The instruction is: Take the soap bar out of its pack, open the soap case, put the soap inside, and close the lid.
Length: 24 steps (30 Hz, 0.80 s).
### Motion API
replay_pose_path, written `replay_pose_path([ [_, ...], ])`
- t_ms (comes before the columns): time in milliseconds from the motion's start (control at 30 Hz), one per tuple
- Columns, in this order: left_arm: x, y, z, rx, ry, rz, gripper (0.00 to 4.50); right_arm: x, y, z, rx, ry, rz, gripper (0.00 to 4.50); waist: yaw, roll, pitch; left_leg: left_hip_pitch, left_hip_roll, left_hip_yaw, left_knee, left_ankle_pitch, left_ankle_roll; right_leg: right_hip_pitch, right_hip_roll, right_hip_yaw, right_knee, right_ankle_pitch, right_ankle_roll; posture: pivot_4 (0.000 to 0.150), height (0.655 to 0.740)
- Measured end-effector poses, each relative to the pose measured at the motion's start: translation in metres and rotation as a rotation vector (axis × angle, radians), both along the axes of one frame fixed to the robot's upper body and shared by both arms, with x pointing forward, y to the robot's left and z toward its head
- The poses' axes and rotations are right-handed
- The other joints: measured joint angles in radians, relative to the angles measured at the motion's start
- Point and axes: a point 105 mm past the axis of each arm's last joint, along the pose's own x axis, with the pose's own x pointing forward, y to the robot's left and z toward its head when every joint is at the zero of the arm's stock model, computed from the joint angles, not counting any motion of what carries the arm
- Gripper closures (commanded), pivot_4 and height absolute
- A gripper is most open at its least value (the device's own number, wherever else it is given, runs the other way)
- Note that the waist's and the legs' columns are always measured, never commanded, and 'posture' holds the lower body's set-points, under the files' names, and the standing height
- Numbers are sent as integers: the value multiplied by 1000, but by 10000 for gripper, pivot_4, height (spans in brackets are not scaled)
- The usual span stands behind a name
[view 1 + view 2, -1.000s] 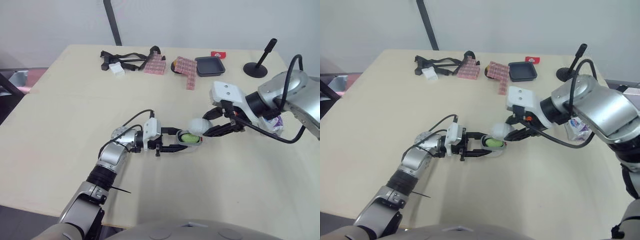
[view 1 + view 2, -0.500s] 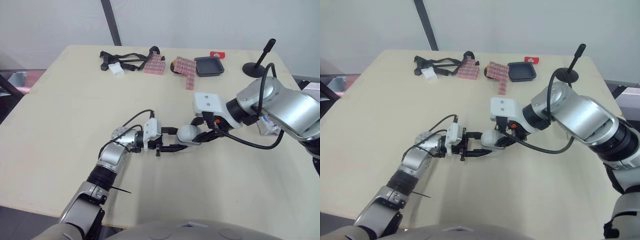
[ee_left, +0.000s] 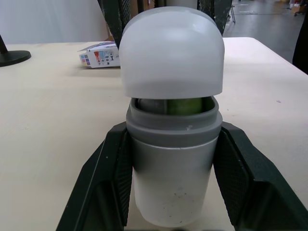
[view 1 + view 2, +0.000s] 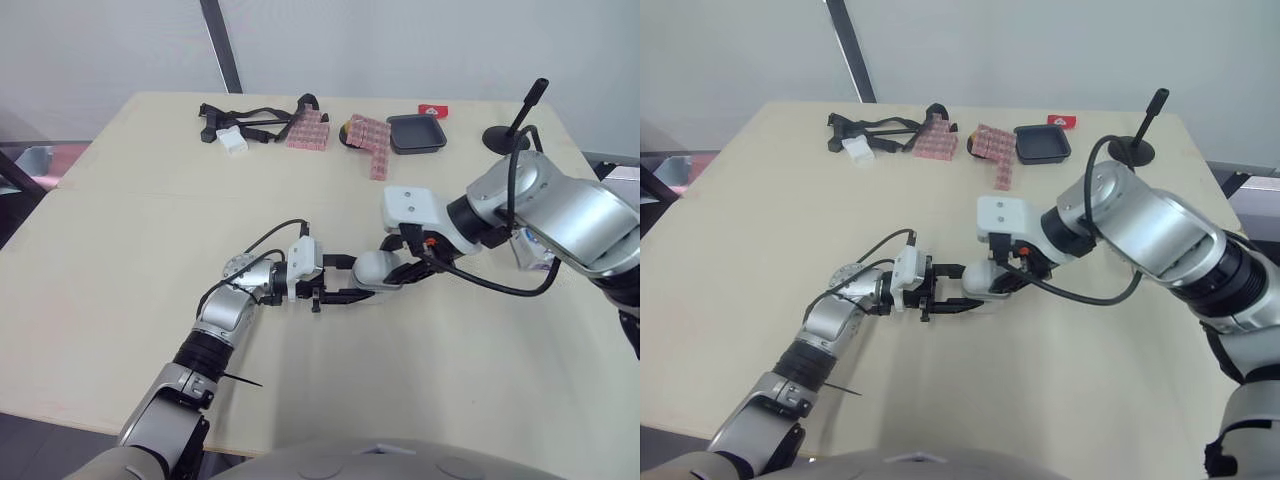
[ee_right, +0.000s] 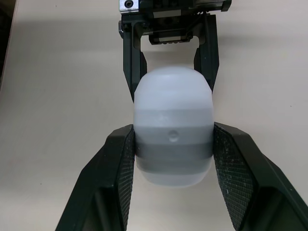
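Note:
The soap case lies near the table's middle, its grey base [image 3: 171,159] clamped between the fingers of my left gripper [image 4: 357,280], which is shut on it. A strip of the green soap [image 3: 173,104] shows inside the base. My right gripper [image 5: 172,130] is shut on the translucent white lid [image 5: 173,110] and holds it over the base's mouth [image 4: 377,268], with a narrow gap left in the left wrist view. The two grippers face each other across the case. The soap pack [image 3: 98,54], a small printed box, lies on the table beyond my right arm.
Along the far edge of the table lie a black strap [image 4: 255,115], pink block pieces [image 4: 310,130], a black tray [image 4: 417,132] and a black stand [image 4: 515,135]. Bare tabletop surrounds the case on the near side.
My right gripper has carried the lid leftwards from beside the open case onto its mouth, so the soap is now almost covered. The left gripper has stayed put.

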Motion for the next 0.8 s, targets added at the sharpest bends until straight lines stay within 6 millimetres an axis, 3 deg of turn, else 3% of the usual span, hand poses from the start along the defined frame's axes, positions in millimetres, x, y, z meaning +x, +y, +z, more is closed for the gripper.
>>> replay_pose_path([
  [800,1,0,-2,7,19,11,26325,1,1,-12,-30,-3,-10,25838,-3,-5,-4,8,0,0,-5,1,-1,8,0,0,-4,0,0,1500,7400],
])
